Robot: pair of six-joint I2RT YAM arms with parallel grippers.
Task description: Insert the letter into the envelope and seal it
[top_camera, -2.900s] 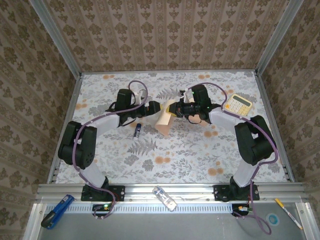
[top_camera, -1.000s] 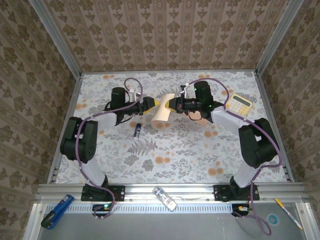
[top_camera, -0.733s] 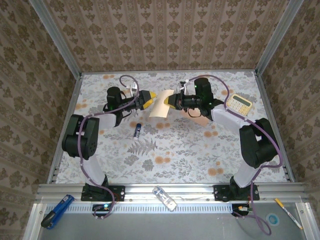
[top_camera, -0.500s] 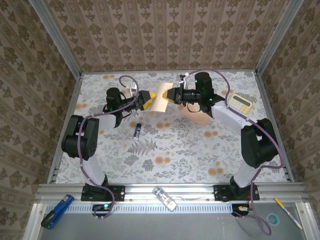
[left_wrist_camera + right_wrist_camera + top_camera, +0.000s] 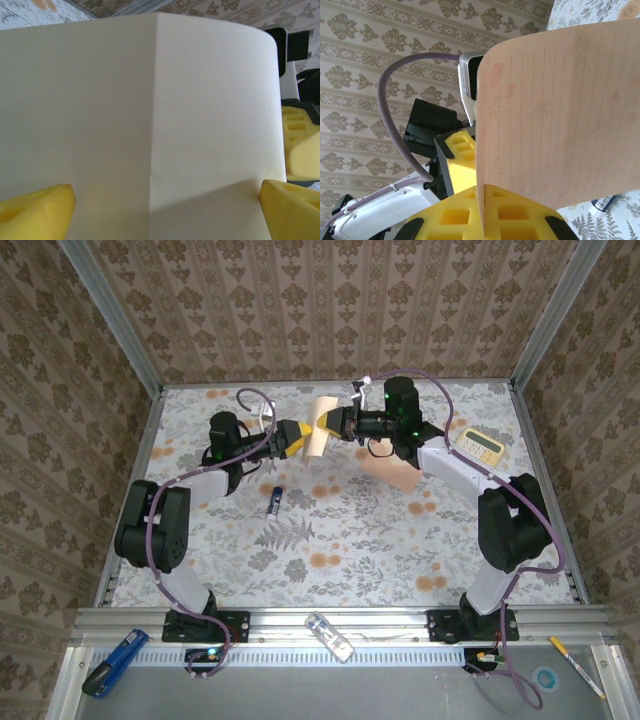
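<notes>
My right gripper [image 5: 335, 423] is shut on one edge of the letter [image 5: 318, 426], a thin peach sheet held up in the air over the far middle of the table. In the right wrist view the letter [image 5: 560, 110] rises from my shut right gripper [image 5: 482, 200]. My left gripper [image 5: 300, 436] is open at the sheet's other side. In the left wrist view the letter [image 5: 150, 115] spans the frame, and my left gripper [image 5: 165, 215] stands wide, one fingertip [image 5: 35, 210] at each bottom corner. The salmon envelope [image 5: 392, 470] lies flat on the table under the right arm.
A yellow calculator [image 5: 478, 445] lies at the far right. A small blue tube [image 5: 274, 501] lies left of centre. On the near rail are a clear bottle [image 5: 330, 636], a blue marker [image 5: 112, 663] and a pen [image 5: 578, 666]. Patterned walls close the back and sides.
Both grippers have moved toward the far wall and upward with the sheet between them. The right gripper stays shut on it; the left stays open.
</notes>
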